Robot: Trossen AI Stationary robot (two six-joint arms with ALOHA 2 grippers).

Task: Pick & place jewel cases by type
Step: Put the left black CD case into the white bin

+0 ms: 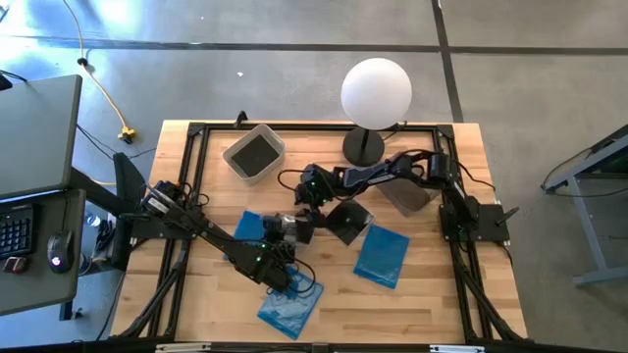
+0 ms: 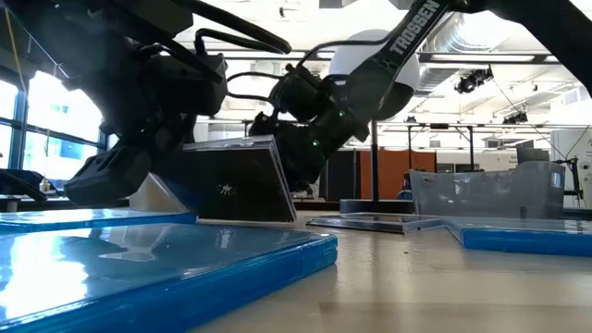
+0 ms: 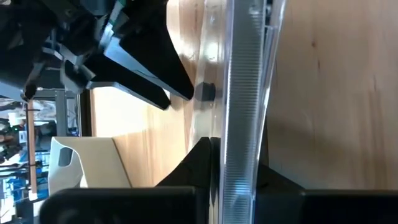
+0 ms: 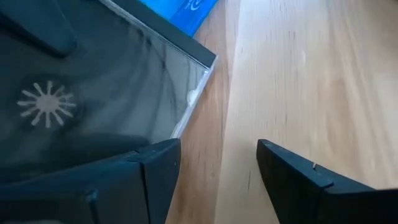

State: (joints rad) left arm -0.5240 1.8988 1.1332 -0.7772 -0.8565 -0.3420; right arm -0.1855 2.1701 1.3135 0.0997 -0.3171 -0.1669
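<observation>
Room: bare concrete floor around a pale wooden desk [image 1: 422, 294] with a black frame; a white globe lamp [image 1: 375, 93] stands at the desk's far edge.
Left hand [image 1: 290, 227]: reached to the middle of the desk, clenched on a dark jewel case [image 2: 242, 180], which the low view shows tilted up on its edge; the left wrist view shows the case's clear ribbed spine [image 3: 242, 106] pinched between the fingers.
Right hand [image 1: 312, 192]: just beyond the left hand, near the held case, fingers spread and grasping nothing; in its wrist view one finger [image 4: 146, 183] lies against the dark case, the other finger over bare wood.
Second dark case [image 1: 347, 219]: flat on the desk, just right of the two hands.
Blue cases: one [image 1: 382, 256] lies right of centre, one [image 1: 289, 303] near the front edge, one [image 1: 249, 226] partly under the left arm.
Bins: a pale bin with dark contents [image 1: 254, 153] at the far left; a grey bin [image 1: 410, 196] under the right arm.
</observation>
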